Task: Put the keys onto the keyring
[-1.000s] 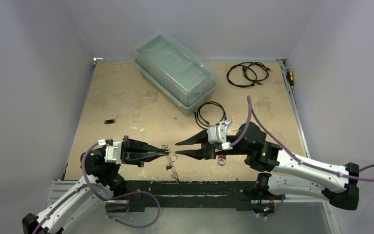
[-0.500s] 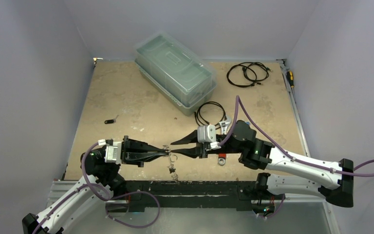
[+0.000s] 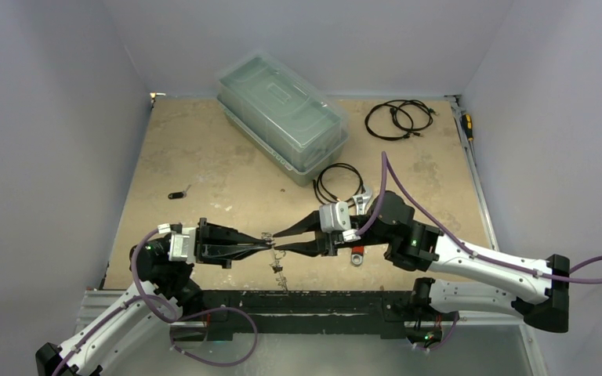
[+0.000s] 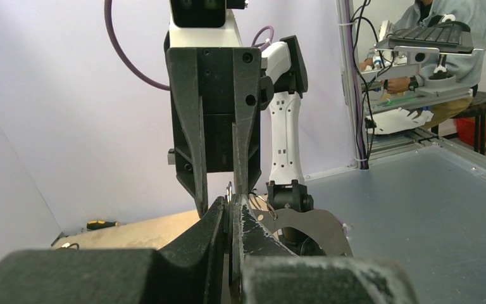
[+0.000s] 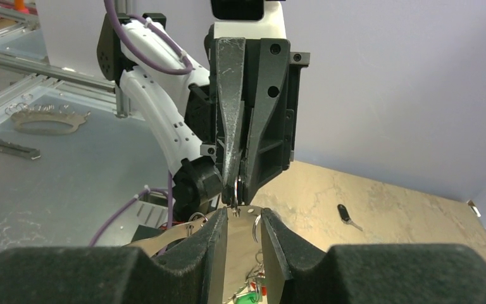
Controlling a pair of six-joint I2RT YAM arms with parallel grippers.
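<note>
The keyring is a thin silvery metal plate fringed with small rings, held in the air over the table's near edge. My left gripper is shut on one of its small rings; its fingers press together on that ring. My right gripper faces it, open, with a finger on each side of the plate's top end and not squeezing it. Keys with green and red tags dangle below the plate. A black-tagged key lies alone on the table at the left.
A clear plastic box stands at the back middle. Black coiled cables lie at the back right and beside the box. A wrench lies under my right arm. A screwdriver rests by the right wall.
My right gripper has moved left towards the left gripper, and its fingers now straddle the held ring and plate. The left arm has stayed still.
</note>
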